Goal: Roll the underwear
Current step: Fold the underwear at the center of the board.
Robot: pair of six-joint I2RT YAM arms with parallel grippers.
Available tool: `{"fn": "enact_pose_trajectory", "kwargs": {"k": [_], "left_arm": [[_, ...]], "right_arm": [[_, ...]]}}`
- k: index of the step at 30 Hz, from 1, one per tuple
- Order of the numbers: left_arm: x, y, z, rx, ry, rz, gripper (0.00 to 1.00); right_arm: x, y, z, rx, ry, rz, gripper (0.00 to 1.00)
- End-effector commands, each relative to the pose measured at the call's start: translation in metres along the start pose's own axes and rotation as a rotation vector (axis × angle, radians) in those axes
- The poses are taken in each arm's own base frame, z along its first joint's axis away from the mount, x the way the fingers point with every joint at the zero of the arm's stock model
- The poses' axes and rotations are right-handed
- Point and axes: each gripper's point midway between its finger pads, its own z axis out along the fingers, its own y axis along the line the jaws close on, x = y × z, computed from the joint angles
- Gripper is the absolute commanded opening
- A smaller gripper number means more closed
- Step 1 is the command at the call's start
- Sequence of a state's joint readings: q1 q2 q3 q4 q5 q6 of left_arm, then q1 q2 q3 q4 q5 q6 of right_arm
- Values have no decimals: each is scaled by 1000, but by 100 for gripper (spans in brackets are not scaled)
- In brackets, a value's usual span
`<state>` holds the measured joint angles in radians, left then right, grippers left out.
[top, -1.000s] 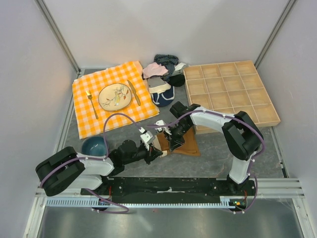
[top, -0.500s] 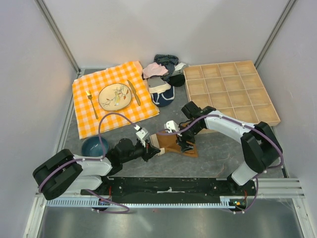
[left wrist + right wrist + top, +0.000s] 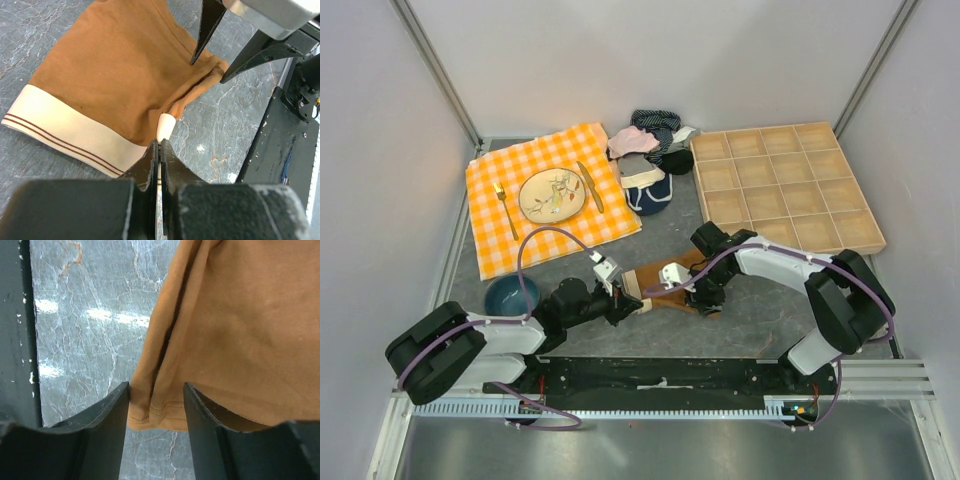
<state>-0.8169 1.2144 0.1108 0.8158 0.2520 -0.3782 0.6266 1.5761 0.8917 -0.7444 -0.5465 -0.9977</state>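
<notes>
underwear: soft, limp; take by corners
left pincer: clamped on waistband, 9 o'clock
right pincer: parted, astride 3 o'clock corner

Both arms: white link shells, black joint housings, purple cable looped along each. Fingers matte black, tapered (left pair looks identical). Black base plate.

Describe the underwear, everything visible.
The underwear is soft rust-brown fabric with a cream waistband carrying two thin brown stripes. It lies mostly flat on the grey table, creased along one side. The left gripper is shut on a waistband corner; the open right gripper straddles the far hem corner.
</notes>
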Motion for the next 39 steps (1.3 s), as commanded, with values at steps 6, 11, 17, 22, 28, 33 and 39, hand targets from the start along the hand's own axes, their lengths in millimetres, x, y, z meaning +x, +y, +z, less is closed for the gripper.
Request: {"fn": "enact_pose_trajectory", "kwargs": {"k": [6, 11, 17, 22, 28, 33, 39], "left_arm": [[-1, 0, -5, -16, 13, -65, 2], [-3, 11, -10, -94, 18, -96, 2], [-20, 32, -7, -181, 1, -106, 2], [-29, 51, 3, -233, 18, -99, 2], [-40, 69, 17, -272, 41, -61, 2], [-48, 78, 23, -287, 43, -26, 2], [-59, 91, 34, -305, 68, 51, 2]], "right_arm": [[-9, -9, -6, 32, 37, -32, 16], [-25, -27, -21, 79, 36, -15, 7], [-40, -55, -31, 108, 79, 3, 8], [-32, -80, -24, 121, 151, 57, 10], [-26, -99, -25, 151, 168, 112, 13], [-25, -109, -31, 187, 146, 150, 15], [-22, -120, -37, 237, 119, 201, 17]]}}
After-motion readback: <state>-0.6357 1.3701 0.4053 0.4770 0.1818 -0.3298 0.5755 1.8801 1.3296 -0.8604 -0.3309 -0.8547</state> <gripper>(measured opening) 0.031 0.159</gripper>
